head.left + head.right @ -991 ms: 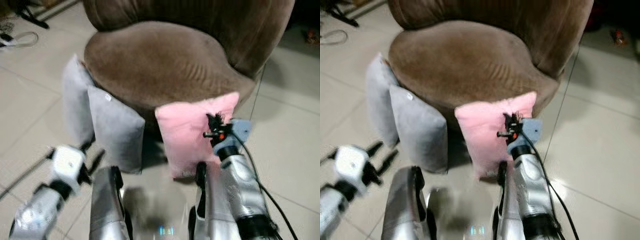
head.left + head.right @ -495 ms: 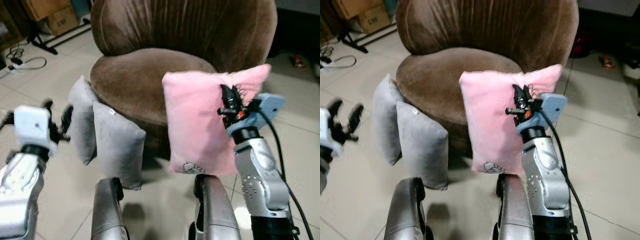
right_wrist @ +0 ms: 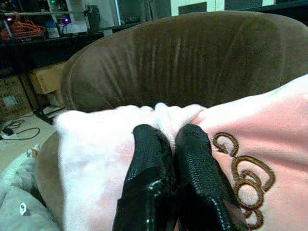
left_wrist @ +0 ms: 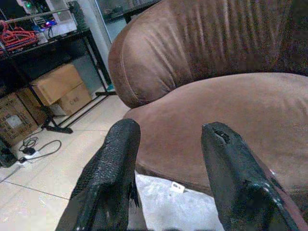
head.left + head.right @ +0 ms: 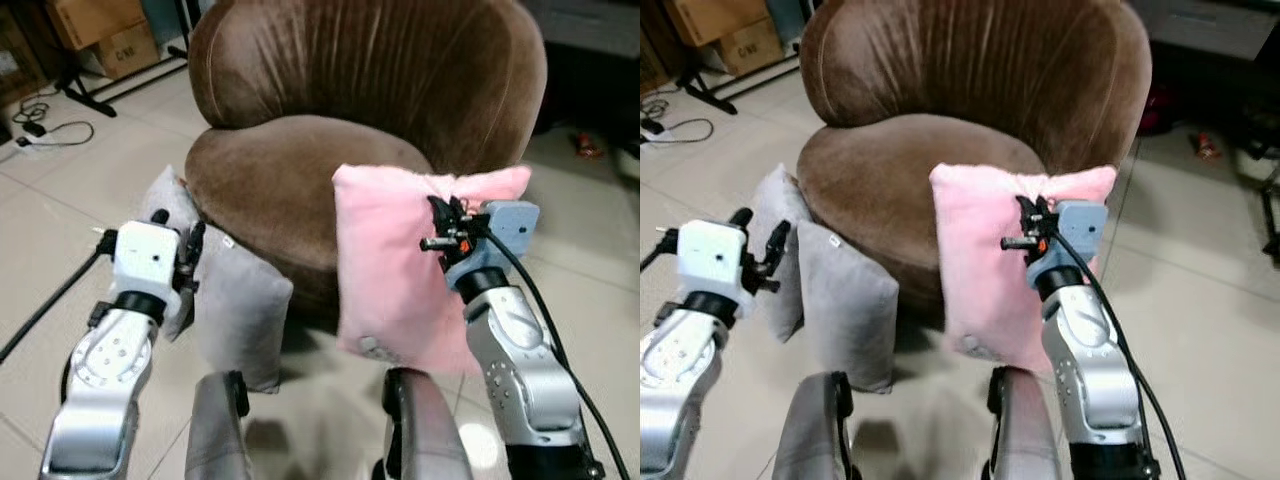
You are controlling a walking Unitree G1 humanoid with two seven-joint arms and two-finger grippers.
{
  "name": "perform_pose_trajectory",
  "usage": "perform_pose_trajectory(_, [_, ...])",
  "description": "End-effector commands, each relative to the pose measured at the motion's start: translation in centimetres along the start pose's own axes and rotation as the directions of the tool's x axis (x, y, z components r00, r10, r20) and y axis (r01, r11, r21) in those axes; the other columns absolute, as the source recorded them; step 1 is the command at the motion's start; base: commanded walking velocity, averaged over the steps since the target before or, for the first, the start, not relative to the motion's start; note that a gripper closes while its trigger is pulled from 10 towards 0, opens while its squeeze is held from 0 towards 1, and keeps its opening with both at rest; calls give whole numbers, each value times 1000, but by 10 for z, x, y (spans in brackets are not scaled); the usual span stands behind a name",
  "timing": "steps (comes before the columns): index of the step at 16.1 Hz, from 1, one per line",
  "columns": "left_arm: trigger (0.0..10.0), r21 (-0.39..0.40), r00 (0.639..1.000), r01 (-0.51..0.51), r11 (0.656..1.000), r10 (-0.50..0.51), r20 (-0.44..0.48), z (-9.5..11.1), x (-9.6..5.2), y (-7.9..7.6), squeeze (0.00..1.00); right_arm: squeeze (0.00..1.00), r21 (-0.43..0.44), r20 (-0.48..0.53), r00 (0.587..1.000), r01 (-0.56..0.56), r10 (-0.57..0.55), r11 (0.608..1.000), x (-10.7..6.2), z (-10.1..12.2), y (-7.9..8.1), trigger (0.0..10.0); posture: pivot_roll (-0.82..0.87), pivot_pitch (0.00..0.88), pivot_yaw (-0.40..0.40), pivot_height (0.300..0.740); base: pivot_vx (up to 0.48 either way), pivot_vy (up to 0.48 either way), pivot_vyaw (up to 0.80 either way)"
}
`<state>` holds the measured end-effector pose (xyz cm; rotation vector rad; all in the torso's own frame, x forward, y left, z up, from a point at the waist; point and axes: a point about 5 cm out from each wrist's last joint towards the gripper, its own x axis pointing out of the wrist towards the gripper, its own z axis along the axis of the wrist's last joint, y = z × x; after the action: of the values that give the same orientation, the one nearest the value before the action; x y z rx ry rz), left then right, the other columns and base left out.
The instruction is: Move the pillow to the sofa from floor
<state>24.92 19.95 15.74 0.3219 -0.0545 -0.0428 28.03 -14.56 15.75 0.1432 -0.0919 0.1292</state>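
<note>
One pink pillow (image 5: pixel 400 270) hangs clear of the floor in front of the brown sofa (image 5: pixel 330 130), its top edge pinched between the closed fingers of the right gripper (image 5: pixel 440 215) (brown looping embroidery shows on its face in the right wrist view). It hangs just before the seat's front rim, not on the cushion. Two grey pillows (image 5: pixel 235 310) lean against the sofa's base on the tiled floor (image 5: pixel 60 220). Near them the left gripper (image 4: pixel 168 159) hovers with its fingers spread apart, holding nothing. Cardboard boxes (image 5: pixel 95 30) and a cable (image 5: pixel 50 135) lie beyond.
</note>
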Motion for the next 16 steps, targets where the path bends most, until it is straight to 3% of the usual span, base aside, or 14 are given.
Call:
perform_pose_trajectory(1, [10000,26,1000,-6,1000,6,-8,-1,-2,-2,0,0,2,7,1000,-3,3,1000,-4,3,1,10000,-43,0,-11,605,0,0,0])
perform_pose_trajectory(5, [10000,10,1000,4,1000,-4,-11,-5,0,-10,0,0,24,-15,1000,27,-26,999,-12,-4,-1,10000,-49,0,-2,645,0,0,0])
perform_pose_trajectory(10, [10000,-12,1000,28,1000,-28,-7,-2,1,-22,0,0,37,-17,1000,10,-10,999,-16,3,-6,10000,-51,0,15,690,0,0,0])
perform_pose_trajectory(13, [10000,-4,1000,12,1000,-12,-11,-2,4,-15,0,0,50,4,999,41,-41,998,-15,8,-3,10000,-80,0,27,715,0,0,0])
perform_pose_trajectory(14, [10000,-31,1000,4,1000,-4,-20,-4,2,-11,0,0,110,21,997,77,-80,991,-14,11,-3,10000,-82,0,34,730,0,0,0])
perform_pose_trajectory(16, [10000,-24,999,15,1000,-16,-37,-8,5,-11,0,0,123,4,994,105,-106,987,-15,5,-6,10000,-86,0,45,740,0,0,0])
